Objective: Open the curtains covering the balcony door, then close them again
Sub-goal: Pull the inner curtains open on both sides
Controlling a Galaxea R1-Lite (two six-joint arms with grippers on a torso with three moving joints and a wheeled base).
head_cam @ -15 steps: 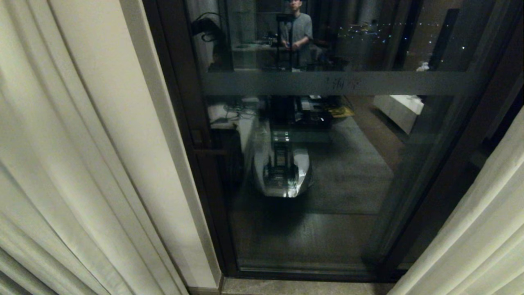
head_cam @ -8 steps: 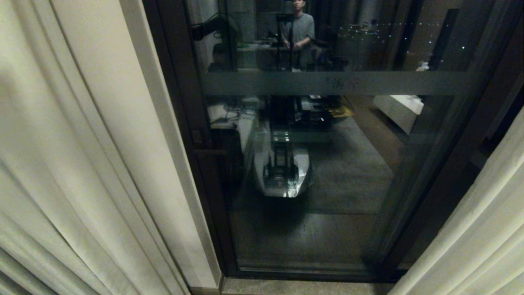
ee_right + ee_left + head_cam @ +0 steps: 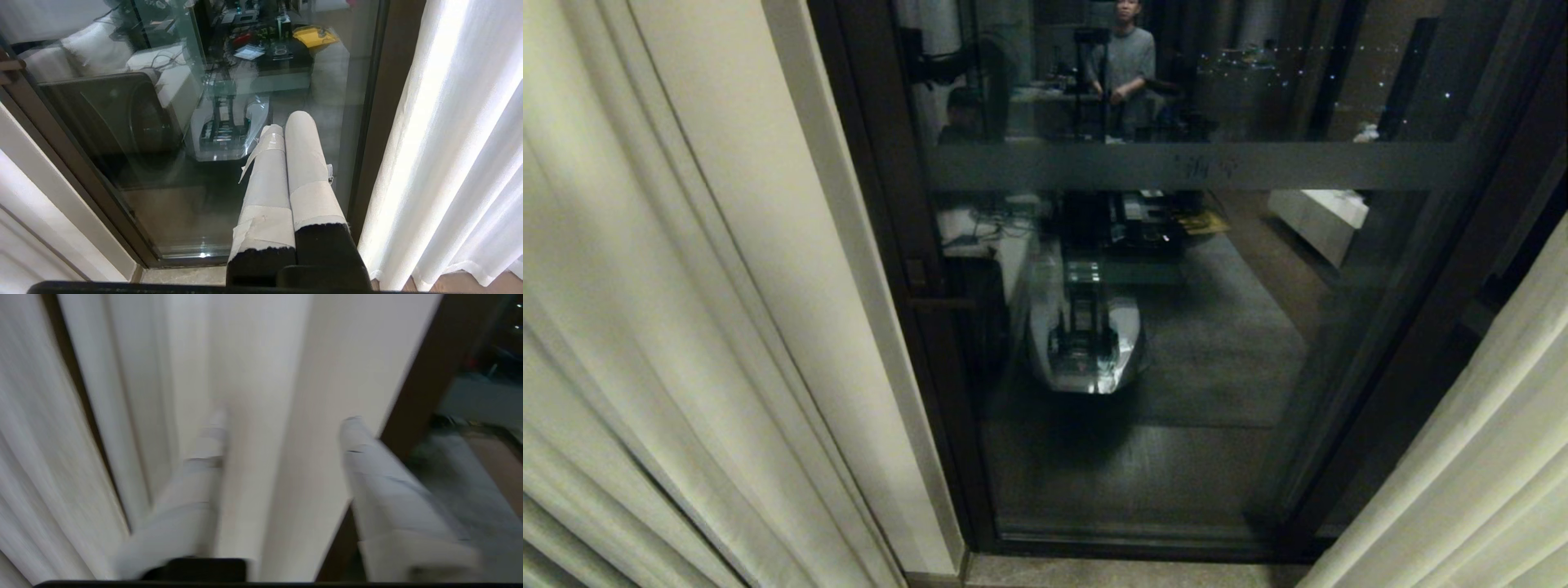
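Observation:
The curtains hang drawn apart, the left panel [image 3: 621, 327] and the right panel [image 3: 1486, 457], with the balcony door [image 3: 1192, 327] bare between them. Its dark frame [image 3: 882, 245] and frosted band [image 3: 1094, 166] show plainly. Neither arm is in the head view. In the left wrist view my left gripper [image 3: 284, 417] is open, its taped fingers either side of a flat cream strip between the left panel's folds [image 3: 32, 437] and the door frame [image 3: 421, 375]; whether it touches cloth I cannot tell. My right gripper [image 3: 286, 122] is shut and empty, hanging before the glass beside the right panel [image 3: 449, 143].
A cream wall strip [image 3: 792, 245] runs between the left curtain and the door frame. The glass reflects my own base [image 3: 1086, 343] and a person [image 3: 1125, 57] standing behind. A pale stone sill [image 3: 1127, 572] lies at the door's foot.
The left curtain's folds have shifted a little. In the glass, the dark reflected arm at the upper left has lowered a little. The right curtain and the door look the same.

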